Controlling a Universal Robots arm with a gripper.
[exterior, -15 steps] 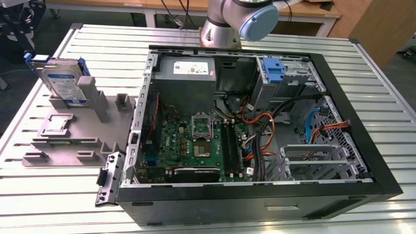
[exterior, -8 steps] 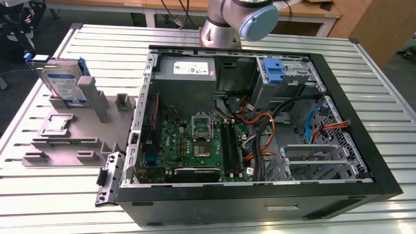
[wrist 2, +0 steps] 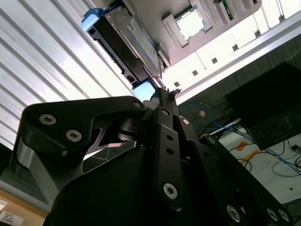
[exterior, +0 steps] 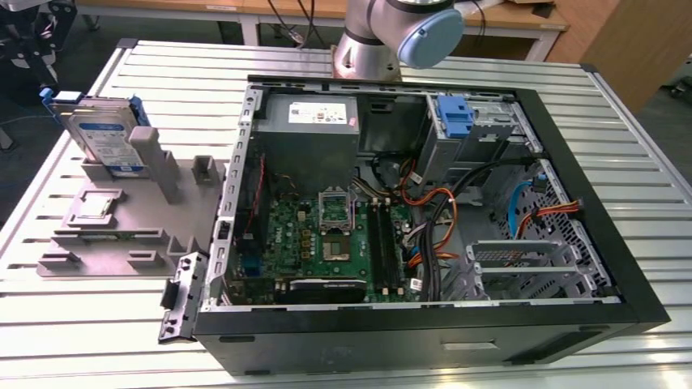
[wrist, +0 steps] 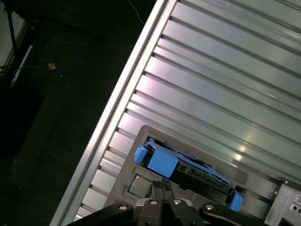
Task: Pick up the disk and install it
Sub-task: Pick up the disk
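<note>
The disk (exterior: 103, 138) stands on its edge in a grey holder (exterior: 108, 235) on the table (exterior: 627, 146); the jaws are pinched together, holding nothing.

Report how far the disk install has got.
Done: nothing shows yet; the disk stands upright in its grey holder on the table, outside the open computer case. In hand: nothing; the hand is shut, empty, hovering near the disk. Left: the pick-up and the install.
</note>
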